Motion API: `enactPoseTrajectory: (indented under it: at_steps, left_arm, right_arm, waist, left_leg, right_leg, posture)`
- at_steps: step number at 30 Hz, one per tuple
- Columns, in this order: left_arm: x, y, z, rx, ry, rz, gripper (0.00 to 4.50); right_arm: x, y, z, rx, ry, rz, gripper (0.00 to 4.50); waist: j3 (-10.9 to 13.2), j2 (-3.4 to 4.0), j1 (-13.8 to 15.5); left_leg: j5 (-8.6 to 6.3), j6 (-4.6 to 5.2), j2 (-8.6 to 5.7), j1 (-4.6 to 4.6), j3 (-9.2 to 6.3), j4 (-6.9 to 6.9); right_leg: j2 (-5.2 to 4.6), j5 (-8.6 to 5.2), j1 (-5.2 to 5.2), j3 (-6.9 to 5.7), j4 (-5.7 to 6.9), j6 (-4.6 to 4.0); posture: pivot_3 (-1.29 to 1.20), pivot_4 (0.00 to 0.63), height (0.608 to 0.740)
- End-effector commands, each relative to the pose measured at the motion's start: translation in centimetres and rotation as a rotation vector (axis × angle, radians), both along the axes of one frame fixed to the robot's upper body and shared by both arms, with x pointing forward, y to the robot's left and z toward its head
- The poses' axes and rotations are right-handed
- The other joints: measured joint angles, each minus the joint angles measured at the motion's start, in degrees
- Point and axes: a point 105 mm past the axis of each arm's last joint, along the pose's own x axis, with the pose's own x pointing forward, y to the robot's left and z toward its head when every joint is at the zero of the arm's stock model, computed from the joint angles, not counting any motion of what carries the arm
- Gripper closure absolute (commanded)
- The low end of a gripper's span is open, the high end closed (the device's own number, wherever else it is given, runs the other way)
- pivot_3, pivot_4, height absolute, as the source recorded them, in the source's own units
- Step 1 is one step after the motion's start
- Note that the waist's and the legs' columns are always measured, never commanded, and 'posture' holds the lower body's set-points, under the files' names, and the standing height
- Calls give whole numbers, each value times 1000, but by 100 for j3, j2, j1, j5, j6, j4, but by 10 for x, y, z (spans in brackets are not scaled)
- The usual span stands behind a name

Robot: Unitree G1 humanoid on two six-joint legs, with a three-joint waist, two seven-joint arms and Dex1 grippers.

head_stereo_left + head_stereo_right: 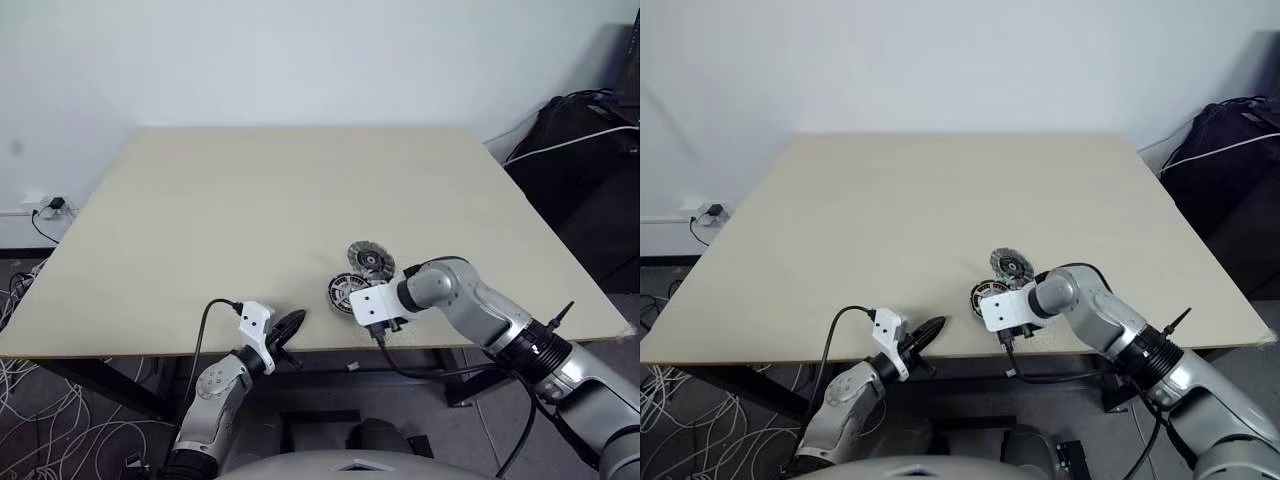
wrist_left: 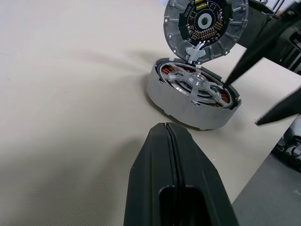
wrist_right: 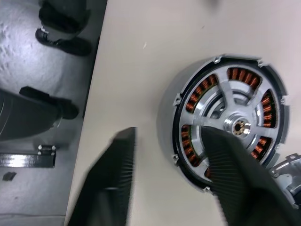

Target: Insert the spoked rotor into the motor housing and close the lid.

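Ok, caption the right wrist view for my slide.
Open right gripper straddling the motor housing, spoked rotor seated over its copper windings.

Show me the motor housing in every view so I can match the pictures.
Left eye view: motor housing near the table's front edge, right of centre.
Right eye view: same spot.
Left wrist view: just beyond the shut left pincer, copper windings showing.
Right wrist view: its rim sits between the open right pincer's fingers.
Shared landmark: the lid, right behind the housing.
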Motion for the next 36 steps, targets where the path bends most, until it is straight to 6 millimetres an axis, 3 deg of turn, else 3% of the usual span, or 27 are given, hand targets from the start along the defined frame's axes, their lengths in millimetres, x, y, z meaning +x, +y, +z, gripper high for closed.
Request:
enactPoseTrajectory:
  at_steps: [1,5,14,20,36]
  left_arm:
    - [5,0,10,-20,-45,4,4500]
    - [5,1,8,-20,-43,9,4500]
    - [4,2,4,-21,-38,11,4500]
    - [5,2,2,-25,-35,9,4500]
    - [6,2,7,-34,-46,26,4500]
  right_arm:
    - [6,-2,8,14,-25,-13,3297]
    - [7,-2,6,17,-21,-16,4487]
    - [5,2,8,39,-18,0,4487]
    - [9,4,11,59,-51,-8,2598]
    - [14,-1,2,29,1,-44,2598]
  waist:
    - [0,0,5]
    - [0,0,18]
    - [-1,0,28]
    - [-1,0,31]
    - [-2,2,31]
  left_leg:
    - [0,0,0,0,0,0]
    - [0,0,0,0,0,0]
    - [0,0,1,1,0,1]
    - [0,0,0,-1,0,1]
    - [0,0,0,1,0,2]
  right_leg:
    - [0,0,0,0,0,0]
    - [0,0,0,0,0,0]
    - [1,2,0,0,2,-3]
    - [1,2,-1,0,1,-3]
    - [1,2,0,1,2,-4]
  posture:
    - [0,0,740]
    - [0,0,740]
    - [0,0,740]
    - [0,0,740]
    - [0,0,740]
